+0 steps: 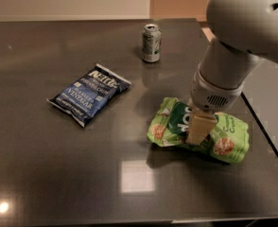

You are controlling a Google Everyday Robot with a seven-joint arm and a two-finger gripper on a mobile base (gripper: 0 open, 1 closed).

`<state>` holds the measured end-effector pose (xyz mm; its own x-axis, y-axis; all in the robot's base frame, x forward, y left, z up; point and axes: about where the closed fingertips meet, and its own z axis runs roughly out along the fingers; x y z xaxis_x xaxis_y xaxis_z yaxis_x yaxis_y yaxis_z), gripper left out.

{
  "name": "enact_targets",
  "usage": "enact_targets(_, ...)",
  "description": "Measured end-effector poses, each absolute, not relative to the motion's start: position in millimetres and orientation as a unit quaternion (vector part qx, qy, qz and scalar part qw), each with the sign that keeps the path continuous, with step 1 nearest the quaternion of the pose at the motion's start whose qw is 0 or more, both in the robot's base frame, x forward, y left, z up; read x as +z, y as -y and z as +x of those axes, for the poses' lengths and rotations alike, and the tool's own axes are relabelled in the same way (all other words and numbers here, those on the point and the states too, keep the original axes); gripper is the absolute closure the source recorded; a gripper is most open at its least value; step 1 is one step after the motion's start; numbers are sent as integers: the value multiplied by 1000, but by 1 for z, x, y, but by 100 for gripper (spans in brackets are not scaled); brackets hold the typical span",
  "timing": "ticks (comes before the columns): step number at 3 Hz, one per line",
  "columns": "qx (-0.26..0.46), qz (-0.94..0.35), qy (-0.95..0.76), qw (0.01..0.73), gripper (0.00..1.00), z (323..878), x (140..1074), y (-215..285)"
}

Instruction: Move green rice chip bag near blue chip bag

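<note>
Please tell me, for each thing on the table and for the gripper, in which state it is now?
green rice chip bag: held just off the table, crinkled, in the gripper, not yet near the blue bag.
blue chip bag: lying flat, label up, well apart from the green bag.
can: standing upright, alone at the back.
gripper: pointing down, at the middle of the green bag.

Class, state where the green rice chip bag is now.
The green rice chip bag is right of centre in the camera view, right of the blue chip bag, in front of the can, with the gripper over its middle.
</note>
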<state>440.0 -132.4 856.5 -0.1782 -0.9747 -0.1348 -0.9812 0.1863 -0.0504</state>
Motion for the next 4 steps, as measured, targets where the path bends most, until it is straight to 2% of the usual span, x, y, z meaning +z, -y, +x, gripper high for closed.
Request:
enact_targets(1,22,-647,-758,84,87,458,879,113)
enact_targets(2,28,-662,-742,102,100,479,899,79)
enact_targets(3,42,-671,-731,120,100,502,909,43)
enact_targets(4,50,-674,-725,135,83,526,914,15)
